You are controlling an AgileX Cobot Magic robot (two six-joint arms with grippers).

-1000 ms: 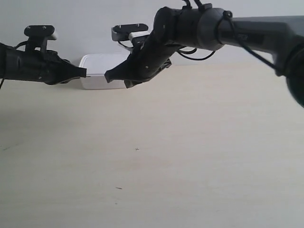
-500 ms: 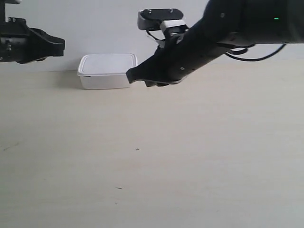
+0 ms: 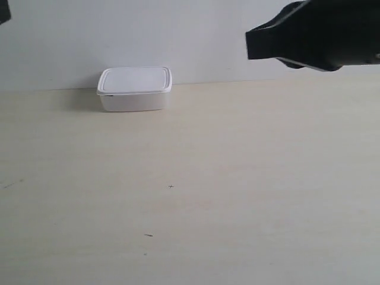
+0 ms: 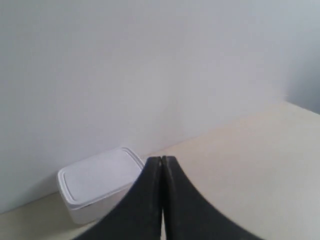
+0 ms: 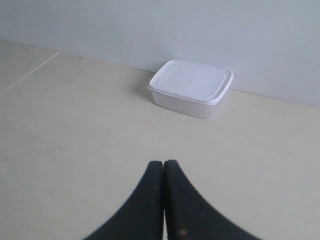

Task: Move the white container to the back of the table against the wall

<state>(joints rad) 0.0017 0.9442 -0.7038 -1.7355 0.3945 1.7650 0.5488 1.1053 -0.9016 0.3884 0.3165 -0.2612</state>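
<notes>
container [image 3: 135,89] on table [image 3: 237,196] | against wall [image 3: 178,35] behind | exterior view's left

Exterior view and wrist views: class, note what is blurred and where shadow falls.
Exterior view: the arm at the exterior view's right is a dark blur; the white container is sharp, faint shadow beside it. Left wrist view: the left gripper is a soft silhouette. Right wrist view: the right gripper likewise, light even.

Looks like a robot test lab to me: plain pale wall [image 3: 196,29], a light wood-grain table [image 3: 249,178] running right up to it, and a black robot arm [image 3: 314,38] hanging over the tabletop.
</notes>
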